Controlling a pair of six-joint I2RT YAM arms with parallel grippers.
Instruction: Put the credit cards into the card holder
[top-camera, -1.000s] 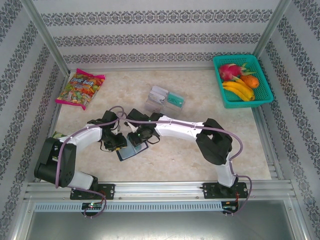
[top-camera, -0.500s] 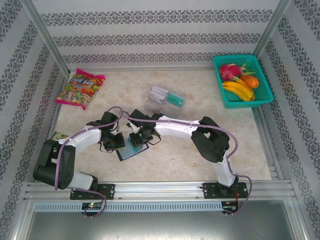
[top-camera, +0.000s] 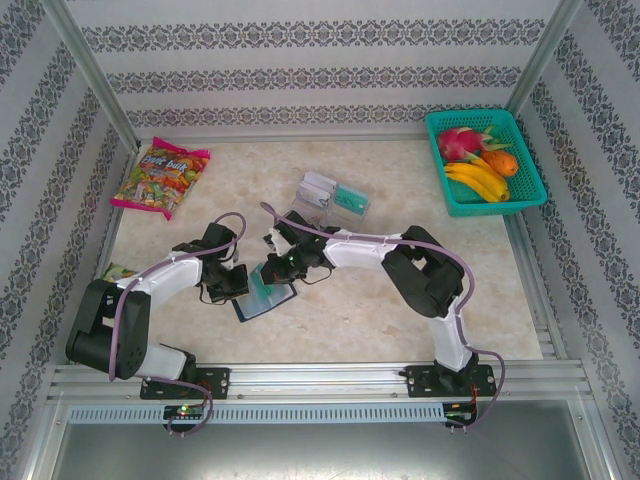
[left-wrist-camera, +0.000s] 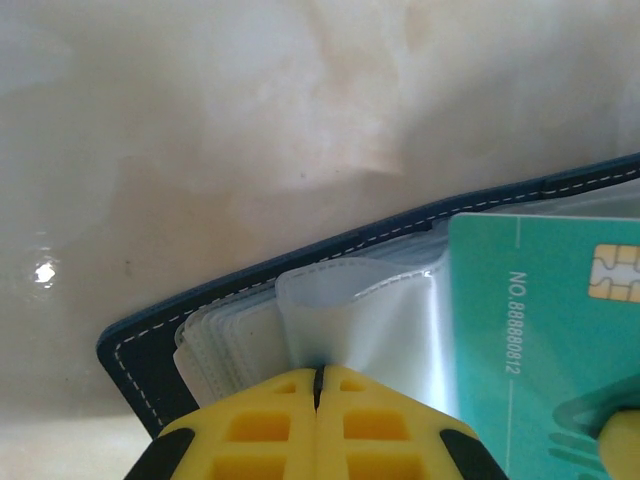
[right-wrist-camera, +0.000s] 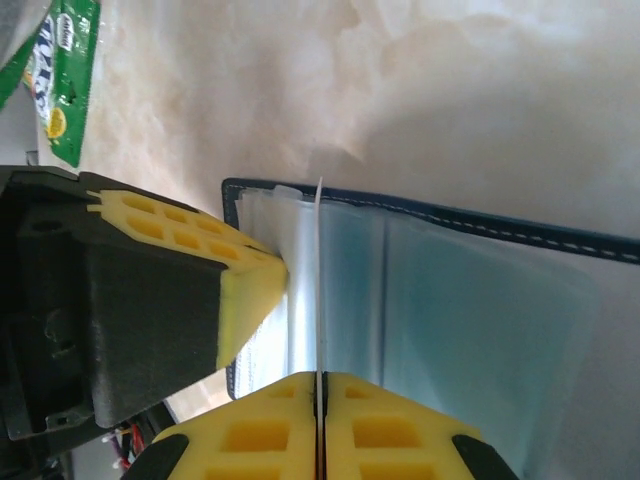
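Top view: holder (top-camera: 275, 302) is seen open on the table (top-camera: 400, 310), left of centre and toward the near edge. Both arms are bent in over it.

Left gripper (left-wrist-camera: 318, 378): clenched. In its wrist view the yellow fingertips are pressed together on a clear sleeve (left-wrist-camera: 350, 325) of the holder, which is pulled up off the stack of sleeves. The navy cover with white stitching is seen under and to the left of the sleeves.

Right gripper (right-wrist-camera: 318, 382): clenched on a teal card (left-wrist-camera: 540, 330). In its wrist view the card is seen edge-on as a thin pale line between the pads, standing upright over the sleeves. One left-gripper finger (right-wrist-camera: 170, 275) is noted just left of the card, its tip at the sleeve edge. In the left wrist view the card's face is shown, with a chip and a printed number; its left edge is just beside the lifted sleeve. Whether the card is inside a pocket cannot be told.

Other cards (top-camera: 320, 186) are held in a clear tray (top-camera: 300, 212) further back, near the centre. A candy bag (top-camera: 160, 178) is at far left, a teal basket (top-camera: 436, 160) of fruit at far right, and a green packet (right-wrist-camera: 60, 80) at the left edge of the table.
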